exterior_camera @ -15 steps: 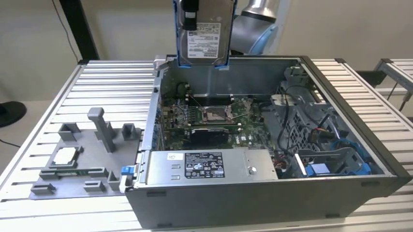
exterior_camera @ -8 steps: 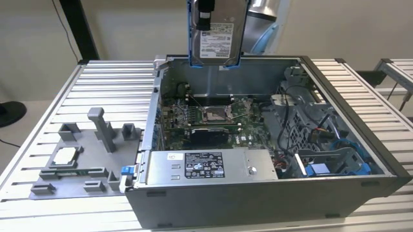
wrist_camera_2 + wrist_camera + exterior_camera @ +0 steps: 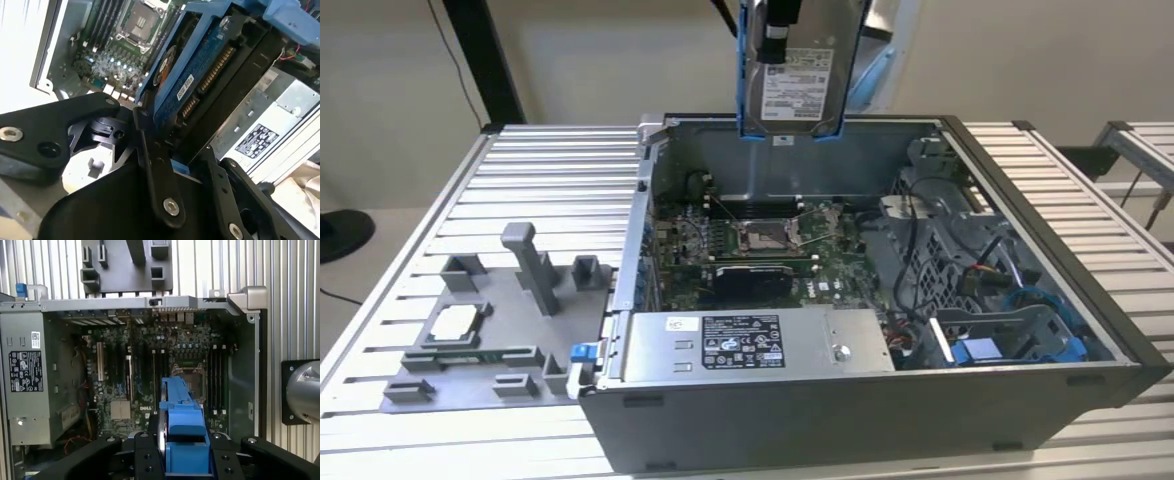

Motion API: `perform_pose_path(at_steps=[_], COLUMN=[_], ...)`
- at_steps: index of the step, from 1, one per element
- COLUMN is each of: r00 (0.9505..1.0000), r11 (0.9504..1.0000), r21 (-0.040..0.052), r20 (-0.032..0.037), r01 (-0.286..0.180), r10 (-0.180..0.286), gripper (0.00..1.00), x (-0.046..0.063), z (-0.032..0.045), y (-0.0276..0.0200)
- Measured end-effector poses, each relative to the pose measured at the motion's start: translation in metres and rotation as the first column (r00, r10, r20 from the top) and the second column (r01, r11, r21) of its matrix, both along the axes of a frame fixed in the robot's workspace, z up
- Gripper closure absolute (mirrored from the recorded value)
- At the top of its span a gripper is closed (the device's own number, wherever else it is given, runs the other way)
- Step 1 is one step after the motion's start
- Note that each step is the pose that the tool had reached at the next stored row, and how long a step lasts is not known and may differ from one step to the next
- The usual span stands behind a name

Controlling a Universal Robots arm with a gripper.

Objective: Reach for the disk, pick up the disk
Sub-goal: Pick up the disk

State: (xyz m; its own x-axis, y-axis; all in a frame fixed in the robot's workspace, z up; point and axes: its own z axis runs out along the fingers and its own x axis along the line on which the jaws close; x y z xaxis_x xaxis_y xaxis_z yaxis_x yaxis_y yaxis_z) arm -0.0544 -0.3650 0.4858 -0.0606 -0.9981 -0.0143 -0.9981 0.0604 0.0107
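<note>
The disk (image 3: 798, 85), a silver hard drive with a white label and a blue bracket along its edges, hangs upright in the air above the back wall of the open computer case (image 3: 881, 400). My gripper (image 3: 783, 35) comes down from above and is shut on it, a black finger lying across the labelled face. In the second wrist view the disk's blue circuit side (image 3: 200, 75) sits between my black fingers (image 3: 152, 165). In the first wrist view the blue bracket (image 3: 182, 425) stands clamped between the fingers (image 3: 145, 460), high over the motherboard (image 3: 150, 370).
Inside the case are the motherboard with its processor socket (image 3: 761, 235), a long grey power supply box (image 3: 747, 345) at the front, and cables with a blue drive cage (image 3: 1001, 345) on the exterior view's right. A grey fixture (image 3: 480, 330) lies on the slatted metal table (image 3: 547, 170).
</note>
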Motion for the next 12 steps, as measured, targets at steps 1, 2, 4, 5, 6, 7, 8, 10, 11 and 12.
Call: perform_pose_path(at_steps=[1, 2, 4, 5, 6, 7, 8, 10, 11, 12], r00=[1.0000, 1.0000, 1.0000, 1.0000, 1.0000, 1.0000, 1.0000, 1.0000, 1.0000, 1.0000], r11=[1.0000, 1.0000, 1.0000, 1.0000, 1.0000, 1.0000, 1.0000, 1.0000, 1.0000, 1.0000], r21=[0.0000, 0.0000, 0.0000, 0.0000, -0.0001, -0.0001, 0.0000, 0.0000, 0.0001, 0.0000], r20=[0.0000, 0.0000, 0.0000, 0.0000, 0.0000, -0.0001, 0.0000, 0.0000, 0.0000, 0.0000], r01=[0.000, 0.000, 0.000, 0.000, 0.000, 0.000, 0.000, 0.000, 0.000, 0.000], r10=[0.000, 0.000, 0.000, 0.000, 0.000, 0.000, 0.000, 0.000, 0.000, 0.000], gripper=[1.00, 1.00, 1.00, 1.00, 1.00, 1.00, 1.00, 1.00, 1.00, 1.00], x=[0.004, 0.007, 0.015, 0.018, 0.022, 0.025, 0.029, 0.036, 0.040, 0.043], z=[-0.0001, -0.0001, -0.0002, -0.0002, -0.0003, -0.0003, -0.0004, -0.0005, -0.0006, -0.0006], y=[0.0000, 0.0000, 0.0000, 0.0000, 0.0000, 0.0000, 0.0000, 0.0000, 0.0000, 0.0000])
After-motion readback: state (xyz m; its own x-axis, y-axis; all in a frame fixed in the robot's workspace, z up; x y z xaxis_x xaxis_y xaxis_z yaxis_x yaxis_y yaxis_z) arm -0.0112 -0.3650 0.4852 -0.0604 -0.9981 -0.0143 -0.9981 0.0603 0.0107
